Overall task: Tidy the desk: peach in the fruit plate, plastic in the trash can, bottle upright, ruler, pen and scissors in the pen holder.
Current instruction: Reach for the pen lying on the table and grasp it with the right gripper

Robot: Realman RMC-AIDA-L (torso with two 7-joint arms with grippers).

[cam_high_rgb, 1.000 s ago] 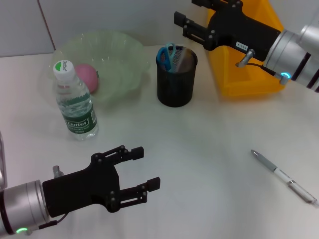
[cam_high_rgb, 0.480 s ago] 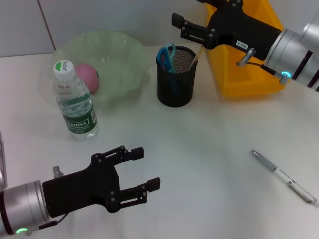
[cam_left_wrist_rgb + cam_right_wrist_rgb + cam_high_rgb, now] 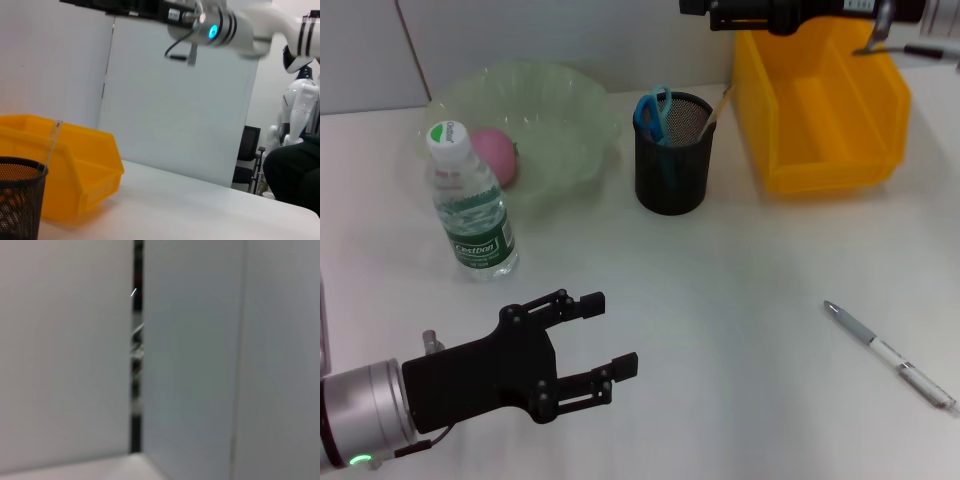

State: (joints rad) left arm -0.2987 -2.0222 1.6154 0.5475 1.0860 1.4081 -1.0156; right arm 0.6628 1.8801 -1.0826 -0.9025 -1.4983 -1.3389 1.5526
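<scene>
A pink peach (image 3: 496, 155) lies in the pale green fruit plate (image 3: 555, 100). The bottle (image 3: 470, 205) stands upright in front of the plate. The black mesh pen holder (image 3: 672, 160) holds blue scissors (image 3: 653, 110) and a clear ruler (image 3: 713, 112) that leans on its rim. The pen (image 3: 890, 355) lies on the table at the right. My left gripper (image 3: 592, 335) hovers open and empty at the near left. My right gripper (image 3: 700, 10) is high at the top edge, above the holder and the yellow trash can (image 3: 820, 110). The bottle is plastic.
The left wrist view looks across the table at the pen holder (image 3: 20, 200), the ruler (image 3: 51, 142) and the yellow trash can (image 3: 80, 170), with the right arm (image 3: 215, 25) overhead. The right wrist view shows only wall panels.
The right gripper has risen from just above the pen holder to the top edge of the view. The ruler now leans still in the holder. The left gripper barely moved.
</scene>
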